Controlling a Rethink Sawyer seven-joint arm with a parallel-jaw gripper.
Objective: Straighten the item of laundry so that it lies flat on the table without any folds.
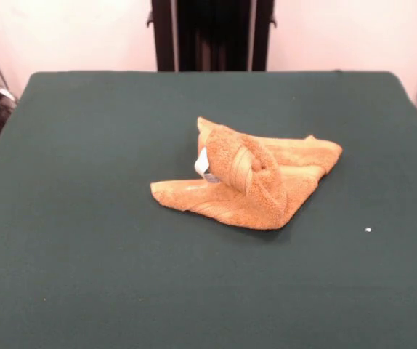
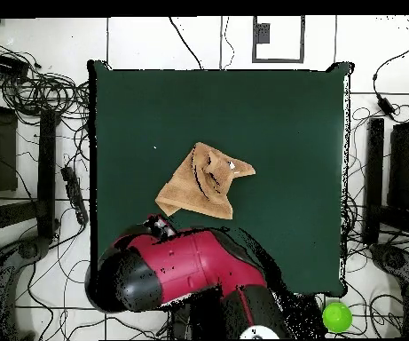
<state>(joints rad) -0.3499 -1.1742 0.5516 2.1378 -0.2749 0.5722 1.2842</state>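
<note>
The orange-tan towel (image 1: 248, 182) lies crumpled near the middle of the green table (image 1: 85, 240). One part is rolled up and over the rest, with folded corners spreading out under it. Its white label tag (image 1: 203, 166) sticks out at the left of the roll. In the overhead view the towel (image 2: 203, 182) is a folded, roughly triangular heap on the table (image 2: 287, 124). The red and black arm (image 2: 176, 271) is drawn back over the table's bottom edge. The gripper (image 2: 161, 224) shows only as a small dark end, apart from the towel. The front view does not show it.
A tiny white speck (image 1: 368, 230) lies on the cloth right of the towel. The black pedestal (image 1: 212, 35) stands behind the far edge. Cables (image 2: 39, 80) and dark equipment (image 2: 394, 178) surround the table on the floor. A green ball (image 2: 336, 316) sits off the table's corner.
</note>
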